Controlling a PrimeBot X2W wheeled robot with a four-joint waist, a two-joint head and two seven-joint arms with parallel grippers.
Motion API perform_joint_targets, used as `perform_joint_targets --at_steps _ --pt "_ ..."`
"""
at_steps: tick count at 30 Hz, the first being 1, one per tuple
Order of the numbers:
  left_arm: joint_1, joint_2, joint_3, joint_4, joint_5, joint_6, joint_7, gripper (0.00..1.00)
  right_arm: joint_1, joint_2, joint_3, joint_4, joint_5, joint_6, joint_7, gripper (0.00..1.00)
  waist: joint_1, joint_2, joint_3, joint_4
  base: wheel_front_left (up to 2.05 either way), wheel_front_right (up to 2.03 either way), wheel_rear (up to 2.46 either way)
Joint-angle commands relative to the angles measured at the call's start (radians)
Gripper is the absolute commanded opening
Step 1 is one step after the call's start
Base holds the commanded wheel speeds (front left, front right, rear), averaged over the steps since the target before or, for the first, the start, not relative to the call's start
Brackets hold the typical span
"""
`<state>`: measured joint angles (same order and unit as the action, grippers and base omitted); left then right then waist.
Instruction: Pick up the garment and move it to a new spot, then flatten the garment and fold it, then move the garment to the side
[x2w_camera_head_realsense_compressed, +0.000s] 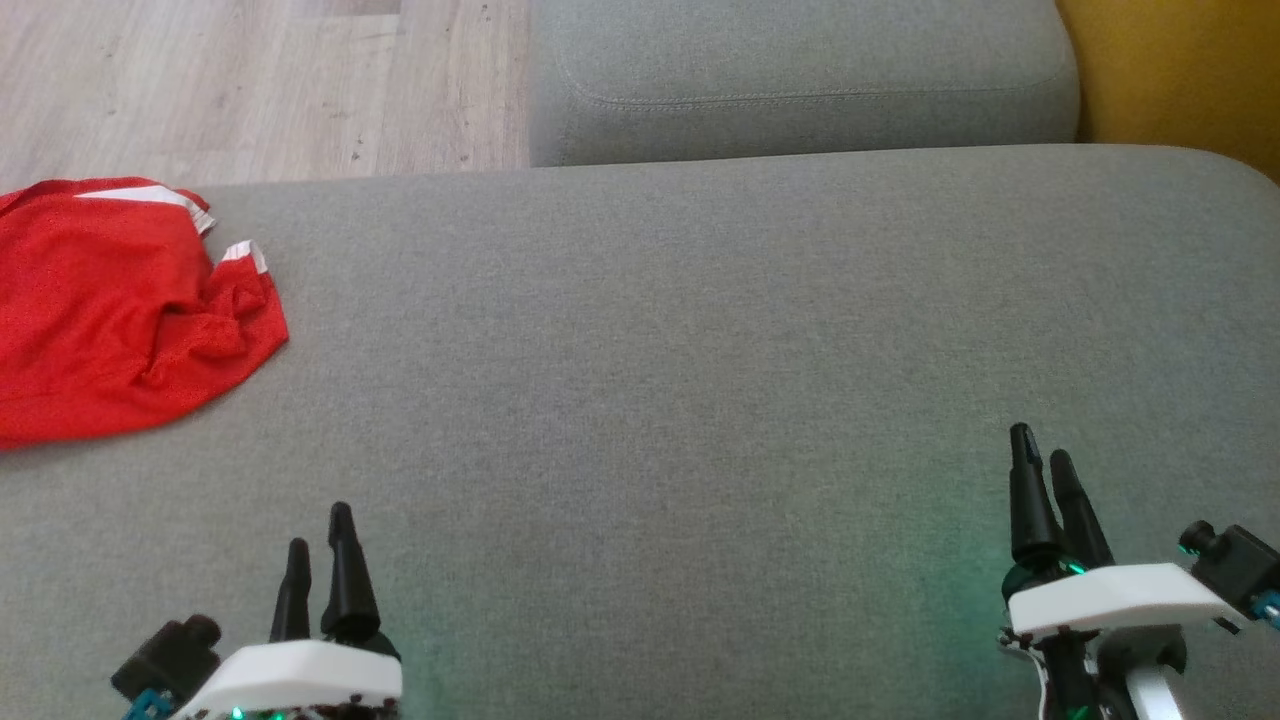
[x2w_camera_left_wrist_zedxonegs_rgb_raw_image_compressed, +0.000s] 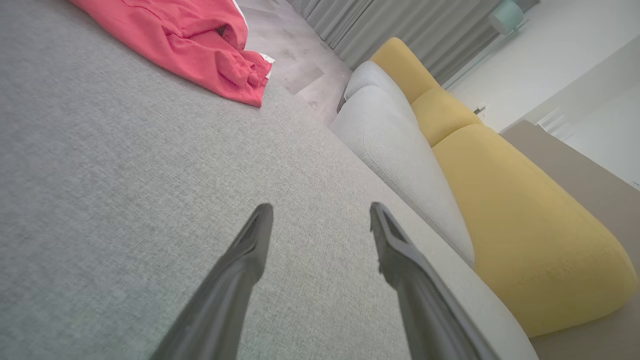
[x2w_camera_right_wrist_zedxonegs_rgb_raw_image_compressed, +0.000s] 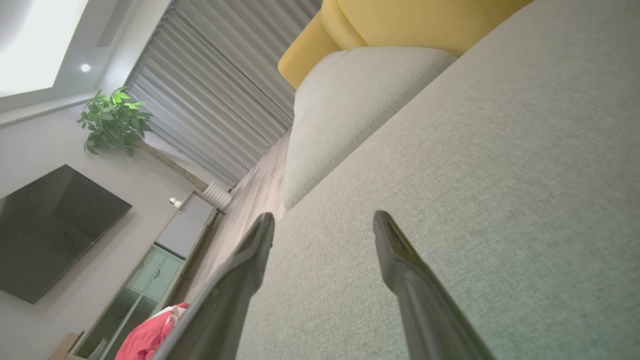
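Observation:
The garment (x2w_camera_head_realsense_compressed: 110, 300) is a red piece with white trim, lying crumpled at the far left edge of the grey sofa seat (x2w_camera_head_realsense_compressed: 660, 400). It also appears at the upper left of the left wrist view, garment (x2w_camera_left_wrist_zedxonegs_rgb_raw_image_compressed: 185, 40), and as a small red patch low in the right wrist view, garment (x2w_camera_right_wrist_zedxonegs_rgb_raw_image_compressed: 145, 337). My left gripper (x2w_camera_head_realsense_compressed: 320, 530) hovers over the seat near its front edge, well to the right of the garment, open and empty, as the spread fingers of the left gripper (x2w_camera_left_wrist_zedxonegs_rgb_raw_image_compressed: 320, 210) confirm. My right gripper (x2w_camera_head_realsense_compressed: 1042, 445) stands far right, open and empty; the right gripper (x2w_camera_right_wrist_zedxonegs_rgb_raw_image_compressed: 322, 217) has its fingers wide apart.
A grey cushion (x2w_camera_head_realsense_compressed: 800, 80) lies behind the seat, and a yellow cushion (x2w_camera_head_realsense_compressed: 1180, 70) sits at the far right. Wooden floor (x2w_camera_head_realsense_compressed: 250, 80) runs beyond the seat's left rear edge. A television (x2w_camera_right_wrist_zedxonegs_rgb_raw_image_compressed: 50, 230), a potted plant (x2w_camera_right_wrist_zedxonegs_rgb_raw_image_compressed: 115, 120) and curtains (x2w_camera_right_wrist_zedxonegs_rgb_raw_image_compressed: 225, 100) stand across the room.

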<state>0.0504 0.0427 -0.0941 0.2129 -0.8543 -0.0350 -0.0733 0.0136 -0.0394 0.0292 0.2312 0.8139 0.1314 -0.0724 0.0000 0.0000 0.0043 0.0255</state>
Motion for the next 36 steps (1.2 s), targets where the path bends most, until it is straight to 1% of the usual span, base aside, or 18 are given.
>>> perform_joint_targets --at_steps 1,36 --pt "-0.02 0.005 0.009 -0.031 0.038 0.002 -0.015 1.0 -0.017 -0.007 0.021 -0.044 -0.043 0.0 -0.015 1.0 0.0 0.0 0.0 0.001 0.0 0.0 0.0" --pt "0.004 0.007 -0.055 -0.02 0.415 0.058 -0.115 1.0 -0.006 -0.009 0.102 -0.035 -0.479 -0.001 -0.115 1.0 0.0 0.0 0.008 0.016 0.0 0.0 0.0"
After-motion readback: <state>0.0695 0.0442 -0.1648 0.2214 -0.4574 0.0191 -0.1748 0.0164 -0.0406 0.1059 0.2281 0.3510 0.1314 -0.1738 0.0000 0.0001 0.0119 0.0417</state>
